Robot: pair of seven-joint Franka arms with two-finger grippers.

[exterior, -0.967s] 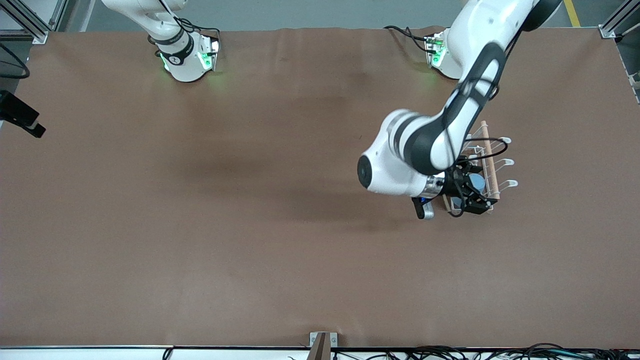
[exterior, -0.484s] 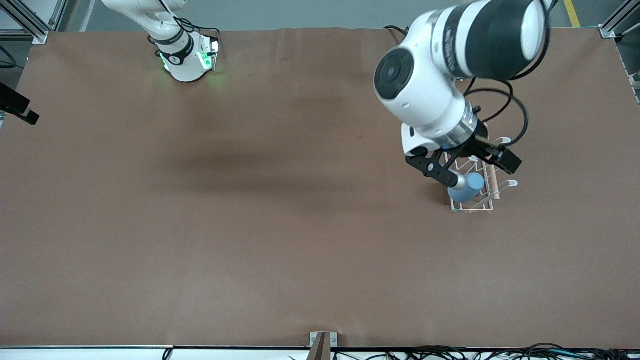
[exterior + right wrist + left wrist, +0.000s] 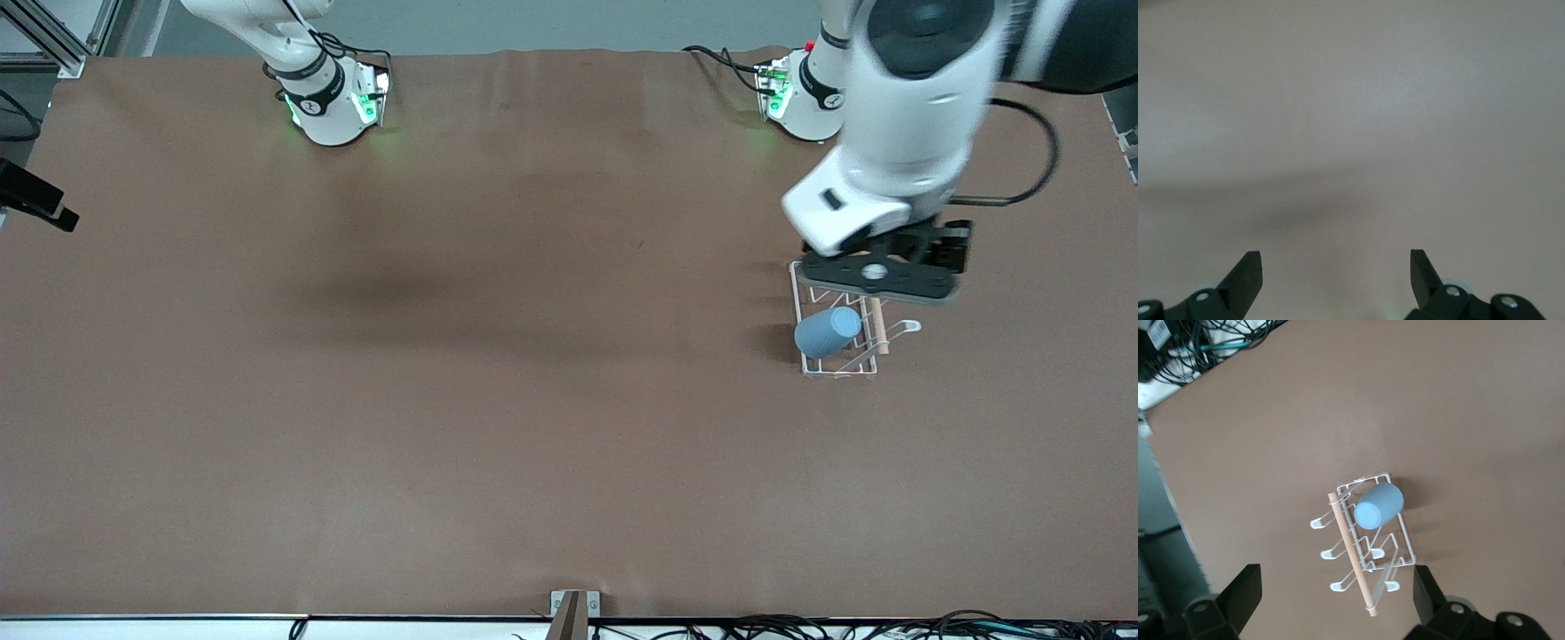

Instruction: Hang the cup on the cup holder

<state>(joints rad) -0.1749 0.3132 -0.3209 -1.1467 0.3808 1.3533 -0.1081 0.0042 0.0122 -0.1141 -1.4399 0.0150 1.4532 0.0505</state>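
The light blue cup [image 3: 828,332] rests tilted on a prong of the white wire cup holder [image 3: 839,366], toward the left arm's end of the table. In the left wrist view the cup [image 3: 1378,507] sits beside the holder's wooden rod [image 3: 1350,550], closed end up. My left gripper [image 3: 878,276] hangs open over the part of the holder nearer the robots, well above it and apart from the cup. From its own camera the left gripper [image 3: 1336,587] holds nothing. My right gripper [image 3: 1336,267] is open and empty over bare brown table.
The arms' bases [image 3: 331,102] stand along the table's edge farthest from the front camera. A small metal bracket [image 3: 574,608] and bundled cables [image 3: 889,627] lie along the nearest edge. Brown table [image 3: 498,373] spreads wide around the holder.
The left arm has lifted and swung away from the cup toward its base. The cup stays on the holder. The right arm has barely moved.
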